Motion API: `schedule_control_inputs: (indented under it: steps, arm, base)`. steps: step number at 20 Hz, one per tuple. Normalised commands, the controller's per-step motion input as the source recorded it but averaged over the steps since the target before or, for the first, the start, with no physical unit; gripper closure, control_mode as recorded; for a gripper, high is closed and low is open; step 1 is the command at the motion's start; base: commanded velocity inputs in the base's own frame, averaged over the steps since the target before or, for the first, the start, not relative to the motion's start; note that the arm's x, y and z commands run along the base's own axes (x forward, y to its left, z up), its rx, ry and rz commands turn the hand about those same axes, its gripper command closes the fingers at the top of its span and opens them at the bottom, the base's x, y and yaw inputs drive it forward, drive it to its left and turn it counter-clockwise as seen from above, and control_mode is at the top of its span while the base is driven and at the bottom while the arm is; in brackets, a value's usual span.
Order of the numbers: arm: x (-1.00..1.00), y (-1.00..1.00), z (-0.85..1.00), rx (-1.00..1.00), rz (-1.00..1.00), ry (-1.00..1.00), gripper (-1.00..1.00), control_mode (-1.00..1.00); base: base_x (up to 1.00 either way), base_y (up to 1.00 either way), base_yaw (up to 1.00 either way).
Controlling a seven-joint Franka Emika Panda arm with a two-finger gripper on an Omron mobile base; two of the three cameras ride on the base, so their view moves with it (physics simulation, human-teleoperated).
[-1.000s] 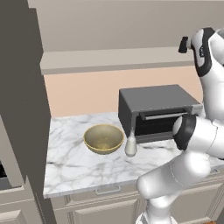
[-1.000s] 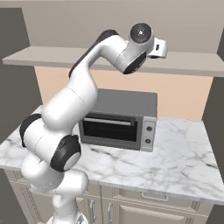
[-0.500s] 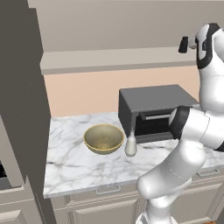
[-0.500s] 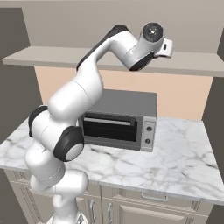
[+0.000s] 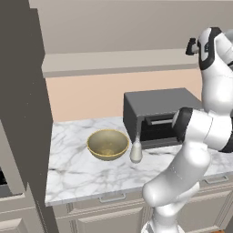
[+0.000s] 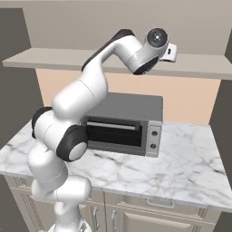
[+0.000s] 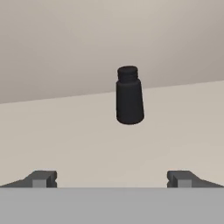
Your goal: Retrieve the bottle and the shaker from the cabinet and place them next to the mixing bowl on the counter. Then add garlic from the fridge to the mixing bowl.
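One shaker (image 7: 129, 96) stands upright on the cabinet shelf (image 7: 109, 144), straight ahead of the end effector (image 7: 112, 179) — fingers spread wide, gripping nothing. Down on the tabletop (image 5: 86, 170): one bottle (image 5: 136, 151) just beside one mixing bowl (image 5: 108, 144), by one toaster oven (image 5: 157, 116).

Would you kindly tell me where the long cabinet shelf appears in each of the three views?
Left base view: the cabinet shelf runs as a beige band across the upper half, above the toaster oven.
Right base view: it spans the upper part, passing behind the arm.
Hand view: it is the pale surface on which the black shaker stands.
Shared landmark: the toaster oven, below the shelf in both base views.
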Motion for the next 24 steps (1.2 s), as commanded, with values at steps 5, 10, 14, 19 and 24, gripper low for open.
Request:
schedule_control_inputs:
  steps: [5,10,14,19,24]
  arm:
    - [0.4,0.0,0.0,0.0,0.0,0.0,-1.0,-1.0]
    - [0.23,0.0,0.0,0.0,0.0,0.0,-1.0,-1.0]
    - [0.38,-0.05,0.0,0.0,0.0,0.0,-1.0,-1.0]
    - [0.13,-0.19,0.0,0.0,0.0,0.0,-1.0,-1.0]
    - [0.15,-0.14,0.0,0.0,0.0,0.0,-1.0,-1.0]
  base:
    - [0.0,0.0,0.0]
    - [0.0,0.0,0.0]
    - [0.0,0.0,0.0]
    - [0.0,0.0,0.0]
    - [0.0,0.0,0.0]
